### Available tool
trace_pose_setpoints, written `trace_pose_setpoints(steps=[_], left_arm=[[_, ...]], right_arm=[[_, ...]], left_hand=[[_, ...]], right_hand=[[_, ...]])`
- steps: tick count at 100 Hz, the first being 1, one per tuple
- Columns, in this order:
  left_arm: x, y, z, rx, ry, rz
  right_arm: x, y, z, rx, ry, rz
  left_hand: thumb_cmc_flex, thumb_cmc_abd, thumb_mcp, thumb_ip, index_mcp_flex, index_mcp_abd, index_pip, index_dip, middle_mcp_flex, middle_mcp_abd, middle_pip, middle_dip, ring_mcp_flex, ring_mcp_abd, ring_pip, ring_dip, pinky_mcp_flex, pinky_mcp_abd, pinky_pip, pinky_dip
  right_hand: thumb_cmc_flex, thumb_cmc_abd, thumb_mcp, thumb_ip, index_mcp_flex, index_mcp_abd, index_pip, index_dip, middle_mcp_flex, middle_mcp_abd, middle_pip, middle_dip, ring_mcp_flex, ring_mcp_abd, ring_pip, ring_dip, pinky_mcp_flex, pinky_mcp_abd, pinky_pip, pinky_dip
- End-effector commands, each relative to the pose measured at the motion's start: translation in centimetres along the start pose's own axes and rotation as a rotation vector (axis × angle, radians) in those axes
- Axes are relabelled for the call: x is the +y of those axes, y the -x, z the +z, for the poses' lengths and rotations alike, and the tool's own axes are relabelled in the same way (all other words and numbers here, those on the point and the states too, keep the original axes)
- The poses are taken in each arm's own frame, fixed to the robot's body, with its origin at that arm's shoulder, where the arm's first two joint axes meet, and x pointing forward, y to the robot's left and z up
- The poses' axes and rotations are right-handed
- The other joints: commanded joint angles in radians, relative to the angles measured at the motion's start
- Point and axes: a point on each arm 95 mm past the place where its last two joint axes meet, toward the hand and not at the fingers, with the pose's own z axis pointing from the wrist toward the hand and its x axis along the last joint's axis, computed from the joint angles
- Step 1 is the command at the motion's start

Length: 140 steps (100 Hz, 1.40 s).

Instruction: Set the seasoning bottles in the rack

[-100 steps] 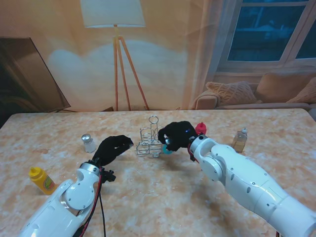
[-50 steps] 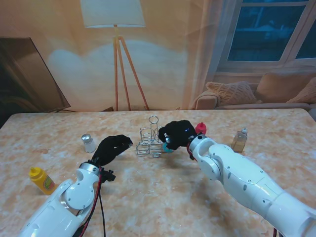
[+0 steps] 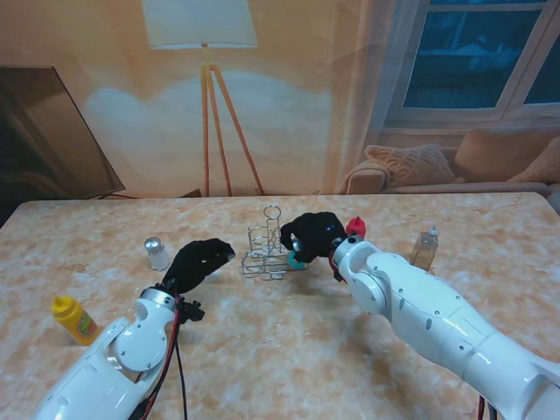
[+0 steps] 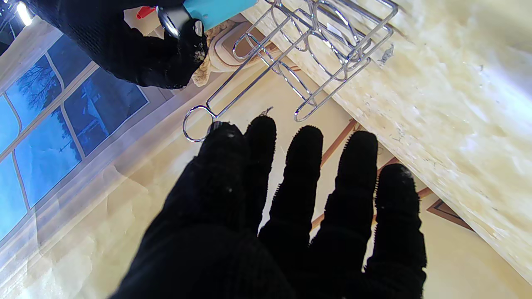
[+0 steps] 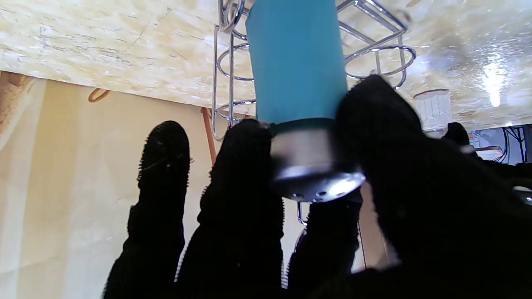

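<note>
Right hand (image 3: 313, 236) clamped on teal bottle (image 5: 297, 62) by silver cap end, fingers wrapped round cap; bottle body at right side of wire rack (image 3: 267, 247), over its rings. Left hand (image 3: 198, 262) just left of rack, fingers spread, holding nothing, apart from wire. Counted on table (image 3: 289, 350): one rack; five bottles: teal one in hand, red-capped (image 3: 355, 227) and clear (image 3: 425, 248) right of rack, white shaker (image 3: 157, 254) and yellow bottle (image 3: 74, 318) left of rack.

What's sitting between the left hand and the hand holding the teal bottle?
The wire rack stands between the left hand and the right hand, which grips the teal bottle; the stand view shows it.
</note>
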Motion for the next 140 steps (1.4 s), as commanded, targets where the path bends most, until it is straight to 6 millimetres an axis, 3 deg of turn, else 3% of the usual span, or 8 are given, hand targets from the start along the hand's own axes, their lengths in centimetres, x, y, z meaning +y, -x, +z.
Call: trace_pose_setpoints(steps=[1, 97, 119, 140], left_arm=[[0.2, 0.0, 0.0, 0.001, 0.010, -0.003], [0.0, 0.1, 0.0, 0.003, 0.005, -0.003], [0.0, 0.1, -0.1, 0.003, 0.002, -0.002], [0.0, 0.1, -0.1, 0.002, 0.004, -0.003]], right_arm=[[-0.1, -0.4, 0.3, 0.001, -0.009, 0.002], [-1.2, -0.4, 1.4, -0.005, -0.037, -0.013], [-1.2, -0.4, 1.5, 0.002, -0.057, -0.003], [-1.2, -0.3, 1.4, -0.005, -0.065, 0.003]], left_hand=[[0.034, 0.017, -0.027, 0.009, -0.019, -0.002, -0.004, 0.001, 0.002, -0.002, 0.000, 0.006, -0.001, 0.007, -0.015, 0.023, -0.007, 0.009, -0.003, 0.020], [0.037, 0.017, -0.031, 0.009, -0.020, -0.003, -0.003, 0.001, 0.003, -0.001, 0.001, 0.007, -0.002, 0.006, -0.015, 0.023, -0.008, 0.009, -0.004, 0.021], [0.037, 0.016, -0.031, 0.009, -0.021, -0.004, -0.003, 0.001, 0.003, -0.002, 0.001, 0.007, -0.002, 0.006, -0.016, 0.023, -0.008, 0.009, -0.004, 0.021], [0.037, 0.016, -0.032, 0.010, -0.021, -0.004, -0.003, 0.001, 0.003, -0.001, 0.001, 0.006, -0.001, 0.004, -0.015, 0.023, -0.007, 0.009, -0.004, 0.021]], right_hand=[[0.099, 0.064, 0.045, 0.028, 0.023, -0.029, 0.137, 0.016, 0.003, -0.072, 0.097, 0.007, -0.020, -0.061, 0.019, -0.021, -0.006, 0.004, 0.023, 0.017], [0.099, 0.071, 0.041, 0.030, 0.012, -0.026, 0.142, 0.004, -0.009, -0.070, 0.100, -0.008, -0.031, -0.057, 0.017, -0.033, -0.024, 0.007, 0.049, 0.011], [0.044, 0.079, 0.026, 0.023, -0.032, 0.042, 0.089, -0.106, -0.047, -0.019, 0.025, -0.085, -0.063, 0.002, -0.100, -0.095, -0.057, 0.026, 0.049, 0.001], [0.017, 0.105, 0.001, 0.029, -0.078, 0.103, 0.055, -0.149, -0.103, 0.028, -0.022, -0.163, -0.109, 0.047, -0.203, -0.133, -0.111, 0.055, 0.052, -0.005]])
